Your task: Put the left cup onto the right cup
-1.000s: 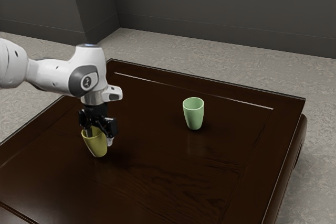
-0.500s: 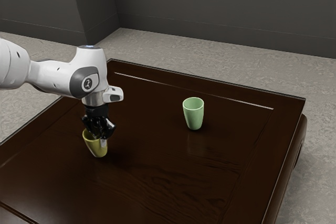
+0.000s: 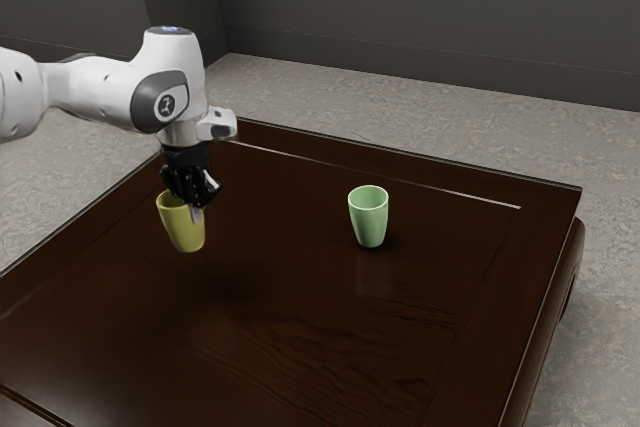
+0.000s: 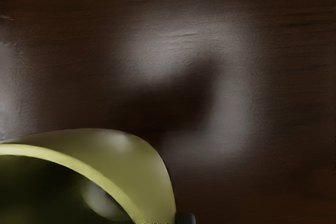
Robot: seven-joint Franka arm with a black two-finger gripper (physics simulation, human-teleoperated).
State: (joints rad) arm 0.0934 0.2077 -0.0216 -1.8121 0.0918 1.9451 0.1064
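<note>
— Clearance comes first, I'd say. The yellow cup [image 3: 183, 229] hangs in the air over the wooden table [image 3: 330, 337], toward the exterior view's left, and its shadow lies on the wood beneath.

— And the hold?

— The gripper [image 3: 195, 205] reaches down from above. Its fingers are closed on the cup's wall at the rim, on one side of the mouth. From the wrist, that yellow rim [image 4: 110, 166] curves just under the hand, with dark tabletop [image 4: 220, 45] beyond it.

— So how should the carry go?

— My judgement: keep the cup roughly upright, and high enough that its base passes over the rim of the green cup [image 3: 368, 217]. Travel toward the exterior view's right, stop with one mouth directly above the other, then lower straight down. The pinch is off-centre, so the cup may swing or tilt, and a slow, level move suits it. The green cup stands upright, loose on the wood and well apart from the hand, so a sideways knock could topple it.

— Count?

— Two cups, one yellow and one green. One table with a raised edge. One arm [image 3: 90, 102], one gripper.
</note>
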